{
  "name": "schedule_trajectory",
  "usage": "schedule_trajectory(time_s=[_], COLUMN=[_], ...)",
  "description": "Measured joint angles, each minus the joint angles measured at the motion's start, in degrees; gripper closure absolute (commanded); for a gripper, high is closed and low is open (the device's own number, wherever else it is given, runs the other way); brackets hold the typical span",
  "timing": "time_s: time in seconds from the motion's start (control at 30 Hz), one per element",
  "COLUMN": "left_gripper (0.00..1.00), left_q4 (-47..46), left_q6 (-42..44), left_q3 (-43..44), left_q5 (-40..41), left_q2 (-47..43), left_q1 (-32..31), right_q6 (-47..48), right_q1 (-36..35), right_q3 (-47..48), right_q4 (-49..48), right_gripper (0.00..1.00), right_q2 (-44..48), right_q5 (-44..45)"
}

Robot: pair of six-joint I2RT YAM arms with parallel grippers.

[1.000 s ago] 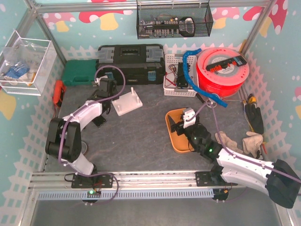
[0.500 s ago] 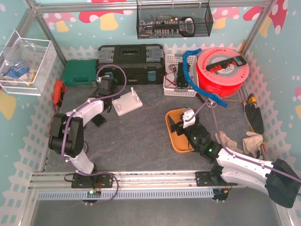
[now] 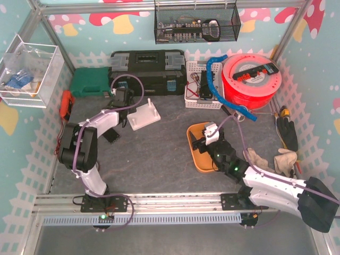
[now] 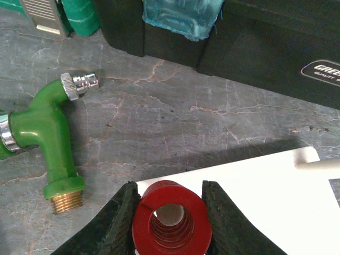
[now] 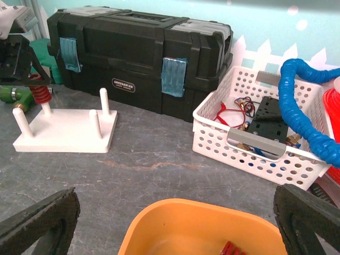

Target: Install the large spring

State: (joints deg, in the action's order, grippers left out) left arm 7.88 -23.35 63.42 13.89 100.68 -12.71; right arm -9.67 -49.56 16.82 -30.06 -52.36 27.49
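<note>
The large red spring (image 4: 171, 223) is clamped between the black fingers (image 4: 119, 223) of my left gripper (image 4: 170, 185), which is shut on it. It hangs over the left corner of the white peg stand (image 4: 255, 202), and a white peg shows through its bore. From the right wrist view the spring (image 5: 38, 96) sits round the back-left peg of the stand (image 5: 69, 135). In the top view the left gripper (image 3: 121, 101) is at the stand (image 3: 144, 117). My right gripper (image 3: 202, 142) hovers open over the orange tray (image 3: 197, 159), holding nothing.
A green hose elbow (image 4: 45, 133) lies left of the stand. Behind it stand a black toolbox (image 3: 147, 71) and a green case (image 3: 89, 82). A white basket (image 3: 201, 87), a red spool (image 3: 252, 79) and a cloth (image 3: 276, 159) fill the right side. Small red parts (image 5: 231, 248) lie in the tray.
The left arm's elbow has swung back and its gripper, still holding the spring, has lowered slightly toward the stand. The right arm has barely moved.
</note>
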Motion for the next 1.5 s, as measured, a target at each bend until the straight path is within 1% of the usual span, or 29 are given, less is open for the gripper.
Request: schedule_trajectory(time_s=[0.1,0.23,0.37,0.53,0.67,0.87,0.97,1.13,1.23,1.37,1.47,1.5], left_gripper=[0.62,0.50,0.41,0.34,0.29,0.23,0.17,0.11,0.06,0.02,0.01,0.01], left_q4=[0.0,-0.1,-0.2,-0.2,-0.2,-0.7,-1.8,-3.6,-6.2,-9.0,-11.7,-13.0], left_q6=[0.0,0.0,0.0,-0.2,-0.7,-2.2,-2.9,-3.9,-4.3,-4.7,-4.7,-4.7], left_q3=[0.3,0.5,0.5,0.5,-0.2,-4.0,-6.7,-12.1,-16.2,-20.4,-23.2,-24.3], left_q5=[0.0,-0.3,-0.8,-1.7,-2.6,-3.8,-5.0,-6.7,-8.2,-8.7,-8.1,-7.9], left_q2=[0.9,2.1,2.3,2.0,-0.8,-10.5,-14.9,-20.7,-24.0,-27.5,-30.0,-30.9], left_q1=[0.0,0.3,0.4,0.5,0.5,-0.3,-1.8,-5.9,-9.2,-13.9,-17.3,-18.2], right_q6=[0.0,0.0,0.0,-0.7,-3.8,-11.0,-14.3,-21.9,-28.1,-34.3,-37.2,-37.6], right_q1=[0.0,0.0,0.0,0.0,0.6,2.9,3.4,3.5,3.8,4.0,4.6,5.0], right_q3=[0.0,0.0,0.0,0.8,3.6,10.9,13.3,14.7,15.5,17.1,17.6,17.6], right_q4=[0.0,0.0,0.1,1.1,5.2,16.6,23.2,36.1,45.8,56.3,61.6,62.8], right_gripper=[0.01,0.01,0.01,0.01,0.01,0.01,0.02,0.05,0.07,0.17,0.29,0.35], right_q2=[-0.9,-1.9,-2.6,-3.2,-4.0,-6.3,-6.4,-4.1,-2.6,-1.9,-0.6,-0.3], right_q5=[0.0,0.2,0.4,1.9,3.8,4.9,3.7,0.2,-0.7,-1.7,-2.6,-2.9])
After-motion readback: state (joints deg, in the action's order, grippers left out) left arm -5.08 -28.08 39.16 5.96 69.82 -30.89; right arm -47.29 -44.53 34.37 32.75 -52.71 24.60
